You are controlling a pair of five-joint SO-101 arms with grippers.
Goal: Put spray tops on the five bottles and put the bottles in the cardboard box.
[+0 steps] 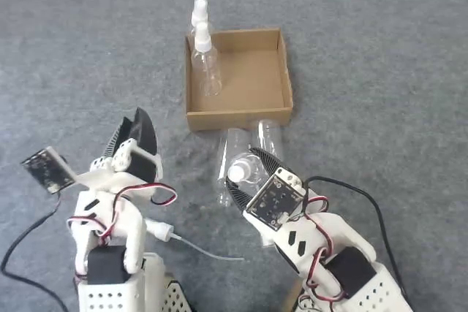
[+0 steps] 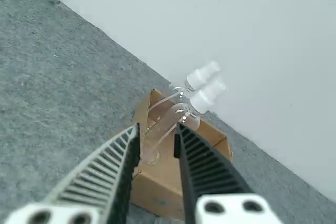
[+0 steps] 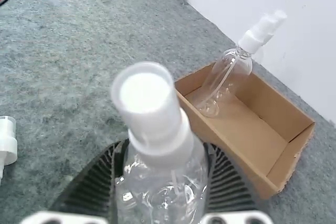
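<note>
Grey fuzzy carpet. Brown cardboard box is open-topped, with two capped clear plastic bottles leaning in its far left corner. Two uncapped bottles lie on the carpet between the box and the right gripper, which pinches a clear capped bottle just in front of the box. The left gripper is slightly parted and empty. A loose white spray top with a thin tube lies by the left arm's base.

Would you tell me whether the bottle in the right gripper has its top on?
On: a white top caps the bottle held in the right gripper.
</note>
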